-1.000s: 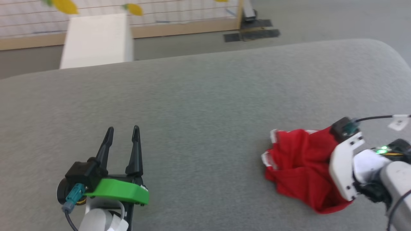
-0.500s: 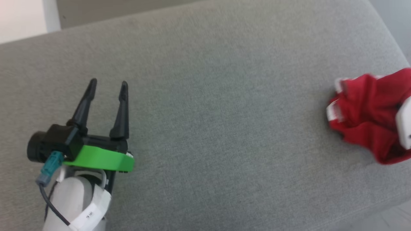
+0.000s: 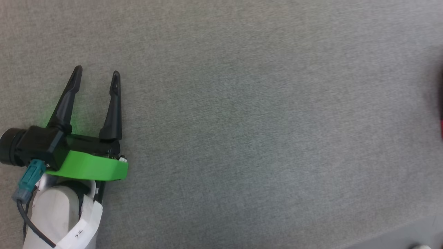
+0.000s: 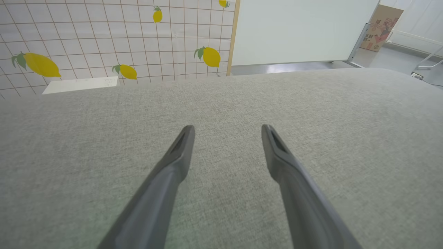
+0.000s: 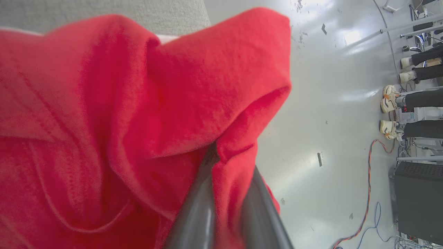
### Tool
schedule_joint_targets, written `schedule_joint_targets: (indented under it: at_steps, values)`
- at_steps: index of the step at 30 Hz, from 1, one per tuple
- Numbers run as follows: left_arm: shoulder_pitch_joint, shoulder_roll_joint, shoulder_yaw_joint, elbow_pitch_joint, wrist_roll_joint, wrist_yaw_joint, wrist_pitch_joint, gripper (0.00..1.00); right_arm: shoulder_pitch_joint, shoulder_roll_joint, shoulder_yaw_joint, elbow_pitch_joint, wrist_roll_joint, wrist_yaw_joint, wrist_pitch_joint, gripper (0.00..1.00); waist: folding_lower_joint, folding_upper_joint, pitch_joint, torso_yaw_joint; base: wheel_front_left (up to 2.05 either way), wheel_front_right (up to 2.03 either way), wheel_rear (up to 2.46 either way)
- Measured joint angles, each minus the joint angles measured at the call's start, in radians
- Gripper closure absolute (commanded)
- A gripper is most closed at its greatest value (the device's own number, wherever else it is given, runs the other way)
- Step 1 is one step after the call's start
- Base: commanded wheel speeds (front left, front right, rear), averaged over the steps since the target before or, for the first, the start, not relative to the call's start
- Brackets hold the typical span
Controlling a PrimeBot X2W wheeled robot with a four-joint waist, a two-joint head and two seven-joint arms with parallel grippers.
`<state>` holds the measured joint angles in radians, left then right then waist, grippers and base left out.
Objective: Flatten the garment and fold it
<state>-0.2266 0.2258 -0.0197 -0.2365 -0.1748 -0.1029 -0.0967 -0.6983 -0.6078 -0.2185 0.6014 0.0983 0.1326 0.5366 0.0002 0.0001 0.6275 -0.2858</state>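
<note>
The garment (image 5: 104, 114), bright red soft fabric with a bit of white trim at the top, bunches up close in the right wrist view. My right gripper (image 5: 230, 166) is shut on a fold of it, and the fabric drapes over the dark fingers (image 5: 197, 211), hiding their tips. A thin red sliver of the garment (image 3: 441, 128) shows at the head view's right edge. My left gripper (image 3: 97, 72) stands open and holds nothing, low over the grey cushion (image 3: 242, 121) at the left, far from the garment. Its wrist view shows the same open left gripper (image 4: 227, 128).
The grey cushion (image 4: 311, 103) stretches bare ahead of my left gripper. Beyond it are a lemon-patterned tiled wall (image 4: 104, 41) and a white board (image 4: 297, 31). Past the cushion's end lies shiny floor (image 5: 328, 103), with people's feet (image 5: 391, 100), cables and a dark cabinet (image 5: 418, 200).
The head camera has swung down and left, so the garment and right arm have slid off its right edge. The left gripper stays open and the right stays shut on the garment.
</note>
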Motion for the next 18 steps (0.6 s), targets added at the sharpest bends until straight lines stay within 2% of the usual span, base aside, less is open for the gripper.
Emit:
schedule_joint_targets:
  at_steps: [1,9,13,18]
  values:
    - [0.0,0.001,-0.002,-0.004,0.0,0.0,0.0,0.0,-0.005,0.004,-0.016,0.007,-0.02,0.0,0.0,0.0,0.0,0.0,0.009,0.006,0.0,0.0,0.0]
    - [0.0,0.001,-0.011,0.005,-0.002,0.007,-0.001,0.0,-0.044,0.017,-0.072,0.021,-0.063,0.0,-0.059,0.0,0.0,0.0,0.012,0.036,0.0,0.0,0.0]
    - [0.003,-0.004,-0.012,0.044,-0.007,0.016,-0.022,0.0,-0.065,0.014,-0.062,-0.01,-0.016,0.0,-0.133,0.0,0.0,0.0,-0.024,0.038,0.0,0.0,0.0]
    - [0.02,-0.025,-0.005,0.107,-0.039,0.027,-0.065,0.0,-0.087,0.011,0.003,-0.106,0.065,0.0,-0.222,0.0,-0.0001,0.0,-0.094,0.043,0.0,0.0,0.0]
